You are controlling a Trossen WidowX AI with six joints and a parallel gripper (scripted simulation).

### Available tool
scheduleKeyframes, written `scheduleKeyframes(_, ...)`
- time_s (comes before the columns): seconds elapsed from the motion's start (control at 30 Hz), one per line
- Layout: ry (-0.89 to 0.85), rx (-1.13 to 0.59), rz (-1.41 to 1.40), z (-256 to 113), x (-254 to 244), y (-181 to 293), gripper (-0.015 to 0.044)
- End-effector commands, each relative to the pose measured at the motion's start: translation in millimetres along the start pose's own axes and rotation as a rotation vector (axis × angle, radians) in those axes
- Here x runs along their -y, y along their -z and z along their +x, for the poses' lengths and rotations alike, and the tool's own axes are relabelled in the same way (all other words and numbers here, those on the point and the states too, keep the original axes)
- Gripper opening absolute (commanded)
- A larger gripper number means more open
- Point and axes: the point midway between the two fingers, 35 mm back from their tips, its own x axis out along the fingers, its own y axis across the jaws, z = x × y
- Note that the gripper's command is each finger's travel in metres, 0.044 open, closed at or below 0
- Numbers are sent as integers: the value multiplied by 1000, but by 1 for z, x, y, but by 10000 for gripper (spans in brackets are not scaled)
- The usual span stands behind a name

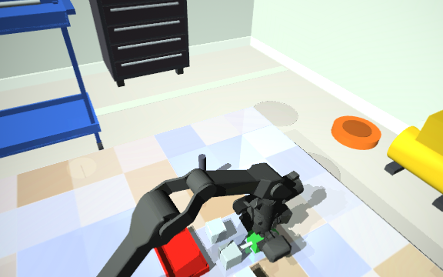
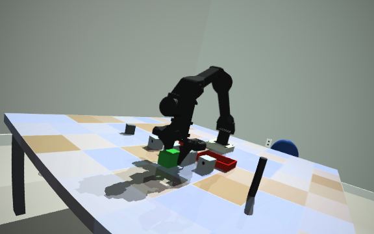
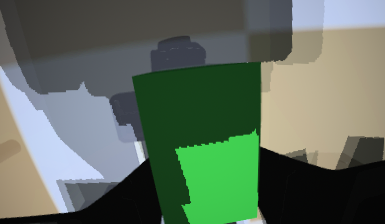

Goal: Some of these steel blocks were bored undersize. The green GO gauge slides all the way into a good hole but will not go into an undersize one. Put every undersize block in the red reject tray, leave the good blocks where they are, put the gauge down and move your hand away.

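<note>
The jaws (image 1: 258,235) (image 2: 176,151) stand part-open, clamped on the green gauge (image 1: 254,241) (image 2: 168,158) (image 3: 208,110). From above, its pin (image 1: 247,245) points toward eight o'clock at a block (image 1: 231,256) (image 2: 188,158); entry is unclear. Another block (image 1: 216,231) (image 2: 206,165) sits toward ten, the red tray (image 1: 184,251) (image 2: 226,167) toward nine.

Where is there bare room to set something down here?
On the table between the black rod and the near-right corner. Also left of the tray, beyond the arm. Crowded: around the claw, gauge and blocks.
</note>
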Motion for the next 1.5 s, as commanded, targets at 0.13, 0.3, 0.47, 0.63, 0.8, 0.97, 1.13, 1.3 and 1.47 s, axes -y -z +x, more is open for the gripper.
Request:
scheduleKeyframes(0.13,3,9,-3,-2,0,1,0)
scheduleKeyframes(0.3,3,9,-3,-2,1,1,0)
scheduleKeyframes(0.47,3,10,-3,-3,0,0,0)
scheduleKeyframes(0.63,3,10,-3,-5,0,-2,0)
scheduleKeyframes(0.8,3,10,-3,-4,0,-2,0)
scheduleKeyframes(0.97,3,9,-3,-2,0,-1,0)
scheduleKeyframes(1.13,3,9,-3,2,1,2,0)
scheduleKeyframes(1.3,3,10,-3,1,1,2,0)
scheduleKeyframes(1.47,3,9,-3,-1,0,0,0)
